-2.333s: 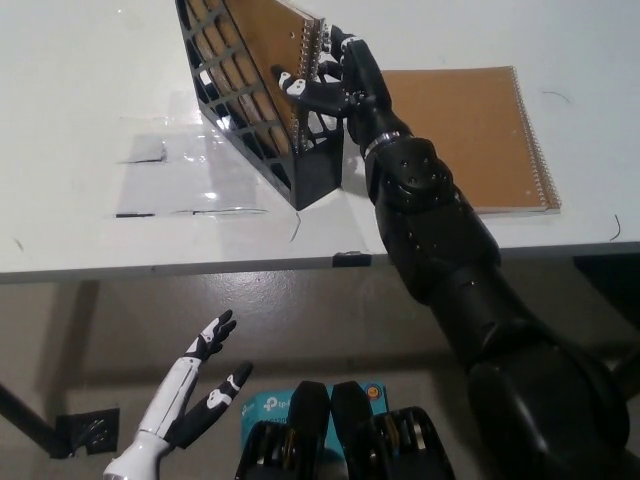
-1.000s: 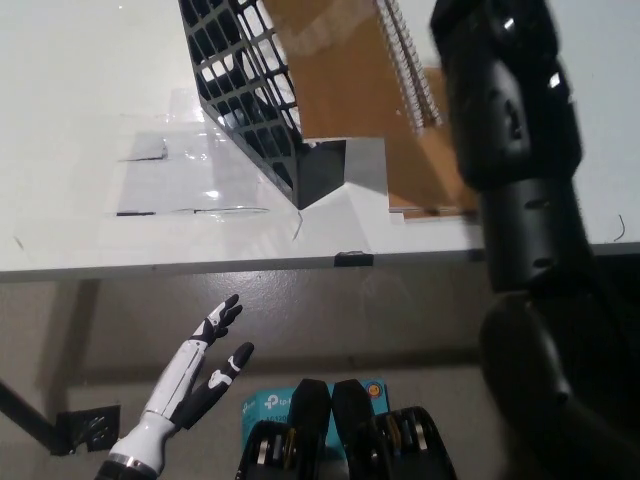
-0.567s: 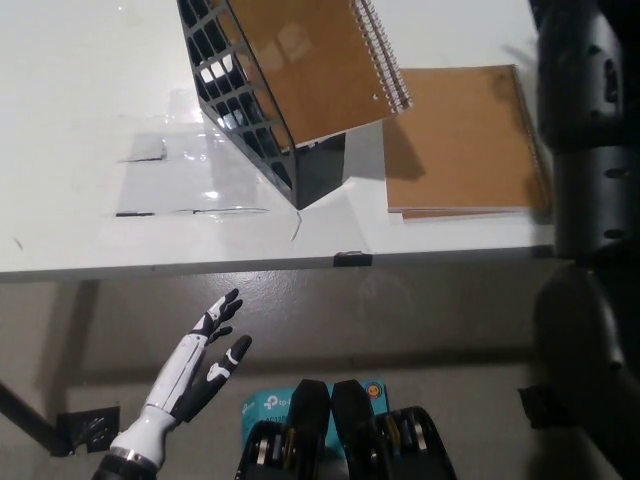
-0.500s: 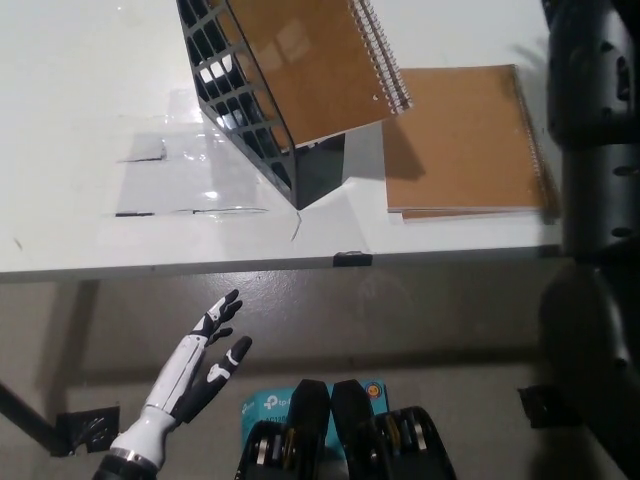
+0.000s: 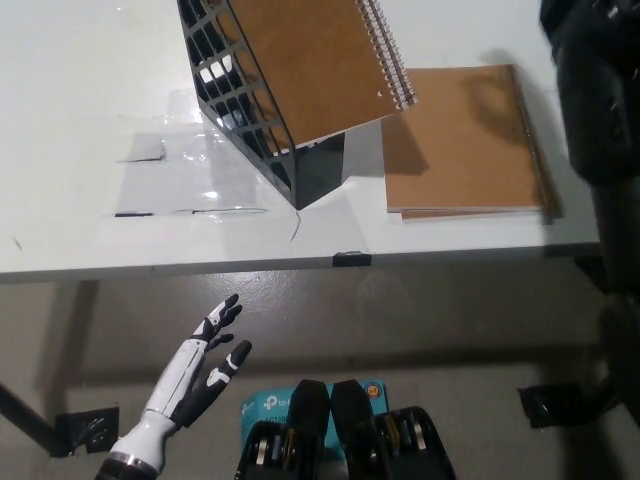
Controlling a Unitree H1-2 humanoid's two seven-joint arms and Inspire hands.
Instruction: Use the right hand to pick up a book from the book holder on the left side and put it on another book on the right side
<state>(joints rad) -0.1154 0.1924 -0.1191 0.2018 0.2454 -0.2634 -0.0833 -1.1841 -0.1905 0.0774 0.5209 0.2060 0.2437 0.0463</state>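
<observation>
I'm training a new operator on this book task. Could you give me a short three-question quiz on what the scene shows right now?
1. True or false: a notebook hangs tilted in the air above the book holder.
2. Where does the second notebook lie?
A. flat on the table, right of the holder
B. inside the holder
C. on the floor
3. Fill in: the white left robot hand rests below the table edge with its fingers ____.

Key: 1 true; 2 A; 3 apart (open). The right robot hand itself is out of view; only its black arm shows.
</observation>
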